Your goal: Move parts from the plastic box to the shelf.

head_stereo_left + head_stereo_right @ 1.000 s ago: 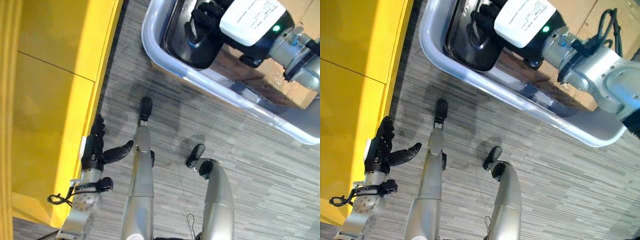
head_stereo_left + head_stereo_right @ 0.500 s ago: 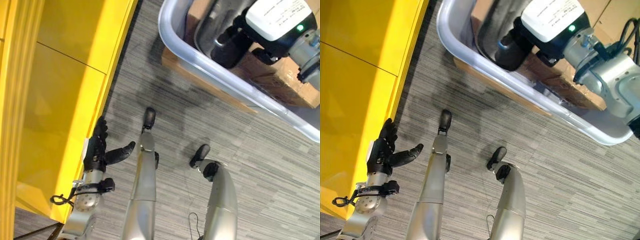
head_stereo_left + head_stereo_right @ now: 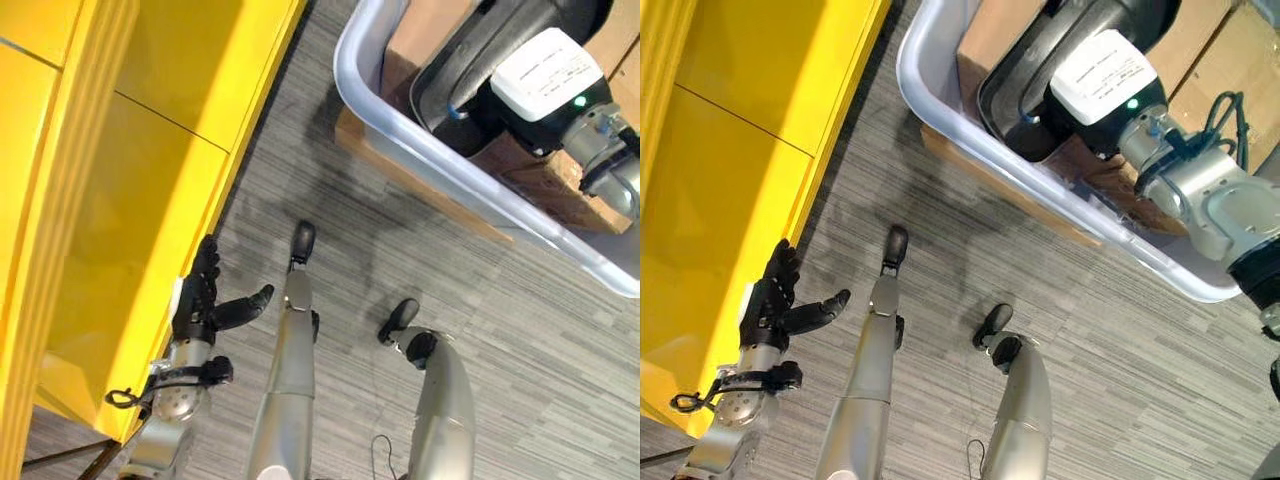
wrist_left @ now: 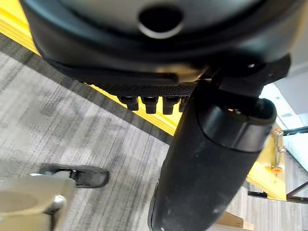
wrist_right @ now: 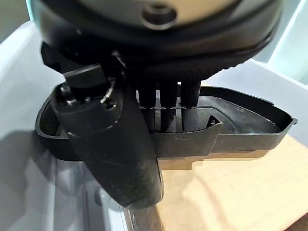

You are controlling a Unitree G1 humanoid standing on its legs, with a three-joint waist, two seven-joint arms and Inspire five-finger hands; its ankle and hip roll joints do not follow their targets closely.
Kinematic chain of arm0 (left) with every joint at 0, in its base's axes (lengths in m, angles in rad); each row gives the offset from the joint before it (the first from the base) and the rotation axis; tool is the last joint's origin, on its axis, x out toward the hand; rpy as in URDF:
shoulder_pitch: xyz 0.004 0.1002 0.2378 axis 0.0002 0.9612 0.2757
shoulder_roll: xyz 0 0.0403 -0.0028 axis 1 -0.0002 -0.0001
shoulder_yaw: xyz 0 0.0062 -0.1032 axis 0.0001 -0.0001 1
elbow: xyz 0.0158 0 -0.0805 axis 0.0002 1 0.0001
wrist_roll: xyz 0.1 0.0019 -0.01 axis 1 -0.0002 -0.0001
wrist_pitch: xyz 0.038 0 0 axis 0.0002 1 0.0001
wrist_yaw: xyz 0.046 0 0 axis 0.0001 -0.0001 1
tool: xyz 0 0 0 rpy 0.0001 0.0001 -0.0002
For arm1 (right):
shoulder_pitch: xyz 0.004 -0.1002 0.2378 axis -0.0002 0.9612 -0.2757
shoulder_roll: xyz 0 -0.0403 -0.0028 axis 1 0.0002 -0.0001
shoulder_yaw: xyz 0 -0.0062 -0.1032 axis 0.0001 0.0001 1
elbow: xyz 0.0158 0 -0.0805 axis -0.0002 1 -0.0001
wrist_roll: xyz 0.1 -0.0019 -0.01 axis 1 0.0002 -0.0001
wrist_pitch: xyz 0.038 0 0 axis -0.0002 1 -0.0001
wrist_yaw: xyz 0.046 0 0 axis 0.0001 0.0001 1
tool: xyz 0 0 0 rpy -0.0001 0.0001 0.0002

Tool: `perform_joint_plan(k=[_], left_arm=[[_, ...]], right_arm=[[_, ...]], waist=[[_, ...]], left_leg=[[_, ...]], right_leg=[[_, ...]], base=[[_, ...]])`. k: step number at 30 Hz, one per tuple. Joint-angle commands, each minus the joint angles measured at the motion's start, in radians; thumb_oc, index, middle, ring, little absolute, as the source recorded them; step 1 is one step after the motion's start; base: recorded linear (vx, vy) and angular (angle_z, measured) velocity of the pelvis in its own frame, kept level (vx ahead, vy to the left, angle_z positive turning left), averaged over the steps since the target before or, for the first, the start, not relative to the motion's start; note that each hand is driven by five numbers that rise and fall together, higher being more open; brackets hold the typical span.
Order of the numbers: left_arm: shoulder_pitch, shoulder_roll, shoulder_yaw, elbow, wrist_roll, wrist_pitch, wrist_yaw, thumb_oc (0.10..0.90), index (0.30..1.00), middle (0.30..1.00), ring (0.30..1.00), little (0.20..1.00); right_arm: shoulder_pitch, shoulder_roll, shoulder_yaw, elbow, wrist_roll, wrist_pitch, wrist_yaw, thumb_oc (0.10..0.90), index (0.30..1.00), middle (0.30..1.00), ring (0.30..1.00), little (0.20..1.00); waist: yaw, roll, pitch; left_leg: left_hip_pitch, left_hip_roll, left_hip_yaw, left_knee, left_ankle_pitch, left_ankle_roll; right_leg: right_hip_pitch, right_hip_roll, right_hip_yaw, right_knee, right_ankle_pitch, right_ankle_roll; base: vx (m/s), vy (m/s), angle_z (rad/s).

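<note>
A black moulded plastic part [image 3: 470, 55] stands tilted up inside the pale grey plastic box [image 3: 347, 62] at the upper right. My right hand [image 3: 1032, 128] is shut on it. In the right wrist view the fingers [image 5: 166, 103] hook over the part's rim [image 5: 240, 113] and the thumb [image 5: 120, 144] presses its outer wall. My left hand [image 3: 200, 305] hangs open at the lower left, beside the front edge of the yellow shelf [image 3: 130, 200], holding nothing. Its thumb [image 4: 211, 159] is straight, with carpet behind it.
The plastic box holds brown cardboard boxes [image 3: 985, 35]. Grey striped carpet [image 3: 520, 370] lies between the shelf and the box. The shelf's yellow face runs down the whole left side.
The whole view has shifted as the camera moved. The black part has come up from lying flat in the box to tilted on edge in my right hand. The left hand has kept its pose.
</note>
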Motion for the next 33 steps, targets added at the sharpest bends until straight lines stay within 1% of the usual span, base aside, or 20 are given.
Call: perform_joint_plan(k=[1, 2, 3, 4, 8, 9, 11, 12, 13, 14, 15, 20, 23, 25, 27, 28, 29, 30, 31, 33], left_arm=[[-0.029, 0.015, 0.051, -0.046, -0.004, -0.044, -0.004, 0.9, 1.0, 1.0, 1.0, 1.0], [-0.03, 0.017, 0.051, -0.047, -0.004, -0.045, -0.004, 0.9, 1.0, 1.0, 1.0, 1.0], [-0.044, 0.02, 0.056, -0.038, 0.016, -0.044, -0.002, 0.9, 1.0, 1.0, 1.0, 1.0], [-0.05, 0.02, 0.056, -0.036, 0.014, -0.043, -0.004, 0.9, 1.0, 1.0, 1.0, 1.0], [-0.085, 0.027, 0.054, -0.026, 0.029, -0.039, -0.021, 0.9, 1.0, 1.0, 1.0, 1.0], [-0.112, 0.024, 0.049, -0.017, 0.037, -0.038, -0.026, 0.9, 1.0, 1.0, 1.0, 1.0], [-0.138, 0.016, 0.039, -0.012, 0.043, -0.036, -0.037, 0.9, 1.0, 1.0, 1.0, 1.0], [-0.138, 0.019, 0.037, -0.012, 0.043, -0.036, -0.037, 0.9, 1.0, 1.0, 1.0, 1.0], [-0.146, 0.015, 0.029, -0.008, 0.048, -0.034, -0.04, 0.9, 1.0, 1.0, 1.0, 1.0], [-0.16, 0.007, 0.021, -0.022, 0.07, -0.029, -0.058, 0.9, 1.0, 1.0, 1.0, 1.0], [-0.161, 0.01, 0.018, -0.023, 0.071, -0.029, -0.058, 0.9, 1.0, 1.0, 1.0, 1.0], [-0.167, 0.041, 0.015, -0.05, 0.217, -0.023, -0.064, 0.9, 1.0, 1.0, 1.0, 1.0], [-0.175, 0.071, 0.038, -0.073, 0.361, -0.023, -0.021, 0.9, 1.0, 1.0, 1.0, 1.0], [-0.166, 0.073, 0.054, -0.095, 0.426, -0.025, 0.006, 0.9, 1.0, 1.0, 1.0, 1.0], [-0.16, 0.074, 0.068, -0.119, 0.478, -0.036, 0.034, 0.9, 1.0, 1.0, 1.0, 1.0], [-0.16, 0.075, 0.067, -0.119, 0.478, -0.035, 0.034, 0.9, 1.0, 1.0, 1.0, 1.0], [-0.164, 0.092, 0.088, -0.14, 0.54, -0.04, 0.055, 0.9, 1.0, 1.0, 1.0, 1.0], [-0.163, 0.093, 0.087, -0.141, 0.54, -0.04, 0.054, 0.9, 1.0, 1.0, 1.0, 1.0], [-0.162, 0.127, 0.111, -0.154, 0.628, -0.036, 0.075, 0.9, 1.0, 1.0, 1.0, 1.0], [-0.156, 0.134, 0.117, -0.161, 0.654, -0.036, 0.085, 0.9, 1.0, 1.0, 1.0, 1.0]], right_arm=[[-0.037, -0.012, -0.039, 0.022, -0.011, 0.008, -0.037, 0.4, 0.3, 0.3, 0.3, 0.3], [-0.034, -0.013, -0.046, 0.02, -0.011, 0.009, -0.037, 0.4, 0.3, 0.3, 0.3, 0.3], [-0.019, -0.022, -0.072, 0.005, -0.009, 0.008, -0.044, 0.4, 0.3, 0.3, 0.3, 0.3], [-0.017, -0.028, -0.078, -0.002, -0.009, 0.006, -0.045, 0.4, 0.3, 0.3, 0.3, 0.3], [0.032, -0.048, -0.154, -0.059, 0.006, -0.001, -0.053, 0.4, 0.3, 0.3, 0.3, 0.3], [0.049, -0.045, -0.198, -0.082, 0.019, -0.005, -0.063, 0.4, 0.3, 0.3, 0.3, 0.3], [0.108, -0.041, -0.271, -0.132, 0.04, -0.012, -0.069, 0.4, 0.3, 0.3, 0.3, 0.3], [0.121, -0.043, -0.283, -0.136, 0.039, -0.011, -0.067, 0.4, 0.3, 0.3, 0.3, 0.3], [0.153, -0.037, -0.328, -0.158, 0.052, -0.014, -0.074, 0.4, 0.3, 0.3, 0.3, 0.3], [0.248, -0.025, -0.434, -0.218, 0.075, -0.028, -0.082, 0.4, 0.3, 0.3, 0.3, 0.3], [0.263, -0.027, -0.449, -0.224, 0.074, -0.027, -0.08, 0.4, 0.3, 0.3, 0.3, 0.3], [0.422, 0.027, -0.602, -0.306, 0.125, -0.072, -0.074, 0.4, 0.3, 0.3, 0.3, 0.3], [0.512, 0.055, -0.686, -0.357, 0.164, -0.096, -0.069, 0.4, 0.3, 0.3, 0.3, 0.3], [0.568, 0.088, -0.735, -0.393, 0.195, -0.115, -0.056, 0.4, 0.3, 0.3, 0.3, 0.3], [0.622, 0.113, -0.774, -0.43, 0.223, -0.135, -0.049, 0.4, 0.3, 0.3, 0.3, 0.3], [0.626, 0.113, -0.778, -0.432, 0.223, -0.134, -0.048, 0.4, 0.3, 0.3, 0.3, 0.3], [0.659, 0.138, -0.799, -0.464, 0.276, -0.161, -0.03, 0.4, 0.3, 0.3, 0.3, 0.3], [0.663, 0.138, -0.802, -0.466, 0.276, -0.161, -0.029, 0.4, 0.3, 0.3, 0.3, 0.3], [0.686, 0.159, -0.814, -0.484, 0.314, -0.179, -0.014, 0.4, 0.3, 0.3, 0.3, 0.3], [0.695, 0.164, -0.815, -0.492, 0.322, -0.181, -0.008, 0.4, 0.3, 0.3, 0.3, 0.3]], waist=[[0.002, 0.024, 0.062], [0.005, 0.026, 0.062], [0.006, 0.019, 0.062], [0.007, 0.016, 0.062], [0.005, -0.006, 0.062], [0.002, -0.02, 0.062], [-0.011, -0.029, 0.033], [-0.008, -0.03, 0.034], [-0.013, -0.034, 0.019], [-0.041, -0.038, -0.053], [-0.039, -0.039, -0.053], [-0.08, -0.06, -0.191], [-0.109, -0.057, -0.269], [-0.123, -0.057, -0.319], [-0.133, -0.053, -0.357], [-0.131, -0.054, -0.357], [-0.144, -0.048, -0.392], [-0.142, -0.048, -0.392], [-0.151, -0.04, -0.415], [-0.151, -0.04, -0.423]], left_leg=[[0.097, 0.069, -0.006, 0.146, -0.228, -0.078], [0.083, 0.068, -0.007, 0.137, -0.199, -0.073], [0.141, 0.071, -0.006, 0.112, -0.19, -0.076], [0.166, 0.074, -0.006, 0.103, -0.189, -0.076], [0.326, 0.089, -0.002, 0.043, -0.177, -0.08], [0.401, 0.096, 0.001, 0.015, -0.174, -0.082], [0.472, 0.109, 0.007, -0.02, -0.168, -0.082], [0.476, 0.109, 0.007, -0.022, -0.167, -0.083], [0.503, 0.112, 0.007, -0.036, -0.167, -0.082], [0.575, 0.13, 0.017, -0.079, -0.164, -0.084], [0.574, 0.129, 0.016, -0.085, -0.156, -0.082], [0.726, 0.164, 0.054, -0.198, -0.149, -0.083], [0.801, 0.175, 0.09, -0.281, -0.123, -0.089], [0.855, 0.185, 0.124, -0.33, -0.113, -0.093], [0.889, 0.196, 0.149, -0.349, -0.113, -0.098], [0.89, 0.197, 0.15, -0.35, -0.114, -0.098], [0.914, 0.205, 0.168, -0.353, -0.118, -0.102], [0.915, 0.205, 0.169, -0.353, -0.119, -0.102], [0.936, 0.216, 0.187, -0.353, -0.125, -0.102], [0.951, 0.22, 0.198, -0.355, -0.129, -0.103]], right_leg=[[0.191, -0.007, 0.076, -0.239, 0.125, 0.111], [0.18, -0.008, 0.065, -0.252, 0.153, 0.104], [0.246, -0.008, 0.054, -0.282, 0.161, 0.106], [0.269, -0.007, 0.052, -0.289, 0.162, 0.108], [0.441, -0.001, 0.034, -0.366, 0.181, 0.113], [0.518, 0.004, 0.032, -0.405, 0.188, 0.116], [0.587, 0.008, 0.023, -0.446, 0.197, 0.122], [0.592, 0.008, 0.022, -0.448, 0.198, 0.122], [0.622, 0.008, 0.018, -0.468, 0.201, 0.124], [0.699, 0.007, 0.007, -0.531, 0.214, 0.135], [0.701, 0.007, 0.004, -0.539, 0.222, 0.135], [0.826, 0.022, -0.001, -0.649, 0.252, 0.162], [0.877, 0.033, -0.001, -0.706, 0.279, 0.178], [0.912, 0.039, 0.009, -0.749, 0.297, 0.19], [0.934, 0.041, 0.018, -0.777, 0.313, 0.198], [0.935, 0.042, 0.018, -0.778, 0.314, 0.198], [0.95, 0.044, 0.028, -0.797, 0.321, 0.203], [0.95, 0.044, 0.029, -0.798, 0.322, 0.203], [0.961, 0.047, 0.037, -0.808, 0.323, 0.203], [0.967, 0.05, 0.045, -0.815, 0.325, 0.204]], base=[[-0.13, 0.024, 0.11], [-0.14, 0.019, 0.09], [-0.11, 0.029, 0.1], [-0.05, -0.01, 0.08], [-0.01, -0.002, 0.01], [0.05, -0.012, 0.02], [0.07, -0.006, -0.04], [0.06, -0.001, -0.12], [0.16, 0.007, -0.16], [0.15, 0.015, -0.13], [0.17, 0.015, -0.06], [0.14, 0.022, -0.07], [0.13, 0.032, -0.16], [0.12, 0.038, -0.21], [0.07, 0.015, -0.28], [0.06, 0.013, -0.38], [0.04, 0.004, -0.29], [0.06, 0.009, -0.27], [0.03, 0.005, -0.16], [0.03, 0.008, -0.24]])
